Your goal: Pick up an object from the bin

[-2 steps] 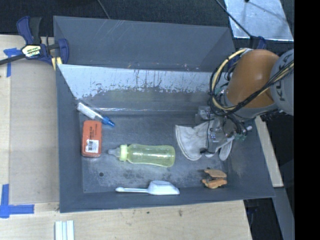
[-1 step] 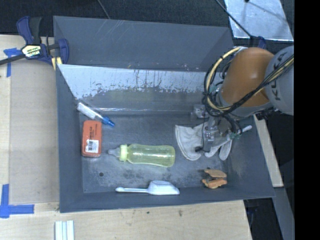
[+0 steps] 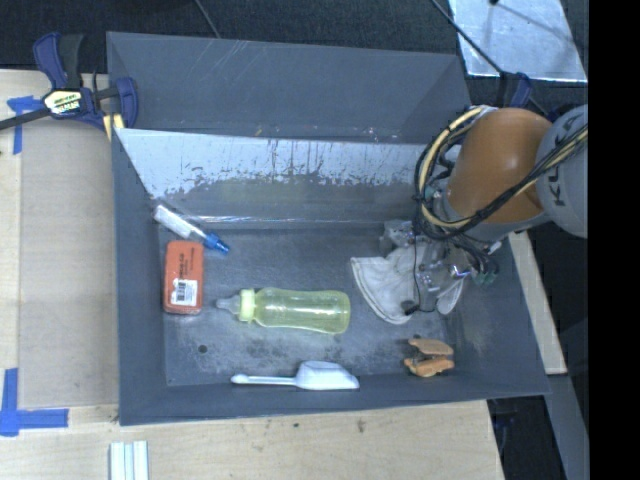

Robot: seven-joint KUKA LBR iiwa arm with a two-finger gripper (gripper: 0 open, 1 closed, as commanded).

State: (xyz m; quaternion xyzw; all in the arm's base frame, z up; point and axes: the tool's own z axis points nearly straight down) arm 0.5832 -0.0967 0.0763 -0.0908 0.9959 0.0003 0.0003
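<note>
**A:** How far along is the picking, in your judgement?

**B:** Not far, I think. Nothing is lifted; every thing lies on the floor of the grey metal bin [image 3: 140,348]. The gripper [image 3: 428,290] is low at the right side, directly over a white crumpled soft thing [image 3: 378,283], perhaps a small shoe or a cloth. It seems to touch the right edge of it.

**A:** Does it hold it?

**B:** I cannot tell. The metal of the gripper and the white material run together there, so I do not know if it is wide or narrow. The grasp, if it is not made, and the lifting are left to do.

**A:** And the pose of the arm?

**B:** It reaches in from the right, over the rim. The round orange cover [image 3: 500,168] with black cables stands above the gripper, which points almost straight down.

**A:** What lies near?

**B:** A small brown lumpy thing [image 3: 430,357] is just beside it, toward the front. The yellow-green transparent baby bottle [image 3: 298,310], the white plastic scoop [image 3: 305,377], the orange rectangular block [image 3: 183,277] and the white pen with blue cap [image 3: 188,230] are well apart, to the left.
</note>
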